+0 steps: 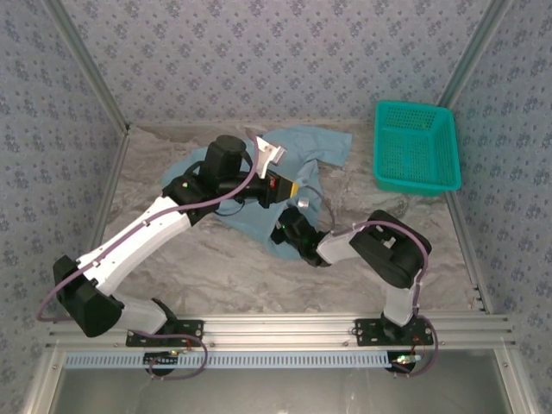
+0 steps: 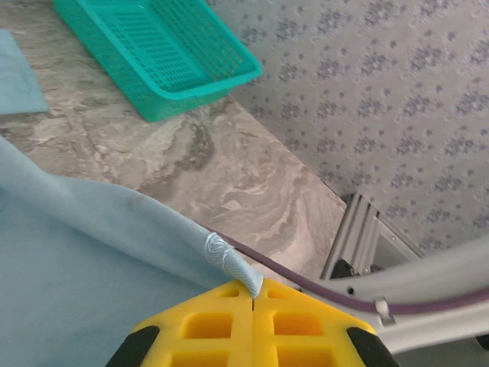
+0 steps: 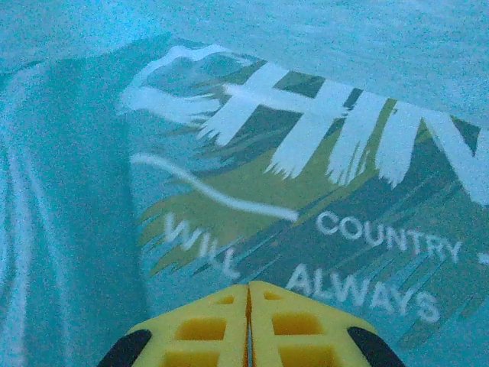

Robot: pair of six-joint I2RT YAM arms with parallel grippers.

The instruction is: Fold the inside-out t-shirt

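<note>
The t-shirt [image 1: 315, 145] lay crumpled on the table [image 1: 216, 267], middle to far, left of the teal basket [image 1: 416, 147] and apart from it. The left gripper [image 2: 254, 294] was clamped on a thin ridge of the blue cloth, drawn into a fold at its fingertips, probably to lift that edge so the garment could be spread or turned before folding. The right gripper [image 3: 248, 294] had its fingers slightly apart and opening at the shirt's near side, close against the white lettering [image 3: 336, 145], likely anchoring the printed layer; whether cloth sat between them could not be told.
</note>
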